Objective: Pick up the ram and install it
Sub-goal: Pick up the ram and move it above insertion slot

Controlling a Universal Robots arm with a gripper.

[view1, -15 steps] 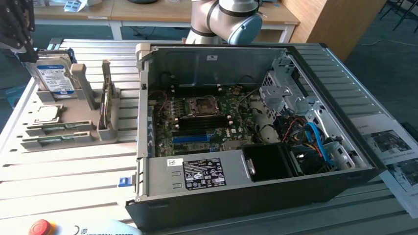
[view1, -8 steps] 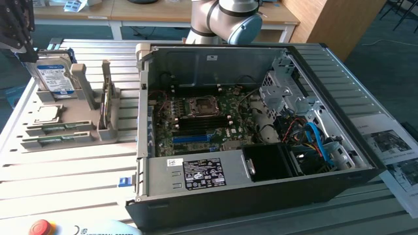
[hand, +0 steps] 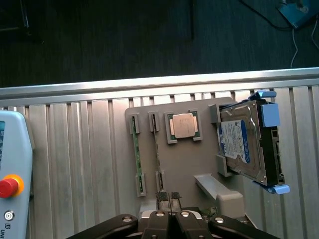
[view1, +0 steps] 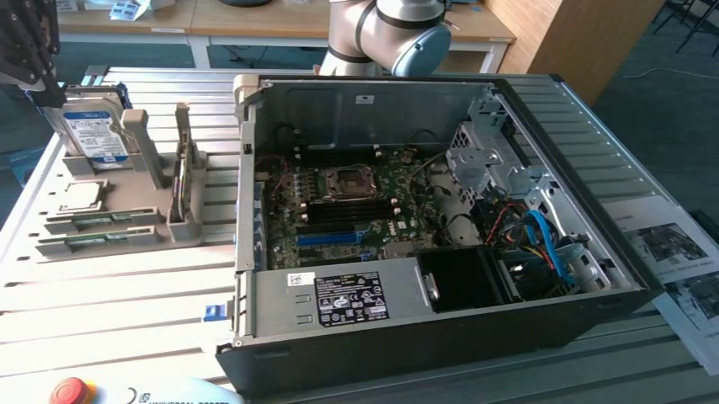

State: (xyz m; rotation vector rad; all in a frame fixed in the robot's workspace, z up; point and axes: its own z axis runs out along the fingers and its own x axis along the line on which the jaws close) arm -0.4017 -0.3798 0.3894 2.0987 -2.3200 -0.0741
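Note:
The ram (hand: 138, 158) is a slim green stick lying on edge in the slots of a grey holder (hand: 189, 164); in the exterior view the ram (view1: 99, 220) sits at the holder's near end on the left. A second similar stick (view1: 93, 241) lies beside it. My gripper (hand: 168, 197) hangs high above the holder with its fingers shut together and nothing between them. The open computer case (view1: 450, 227) shows its motherboard (view1: 337, 210) with dark memory slots beside the processor socket.
The holder also carries a blue-labelled hard drive (hand: 244, 144) and a square silver processor (hand: 182, 124). A pendant with a red button (hand: 9, 185) lies on the slatted metal table (hand: 75, 159). The arm's joint (view1: 396, 29) stands behind the case. Paper sheets (view1: 679, 252) lie on the exterior view's right.

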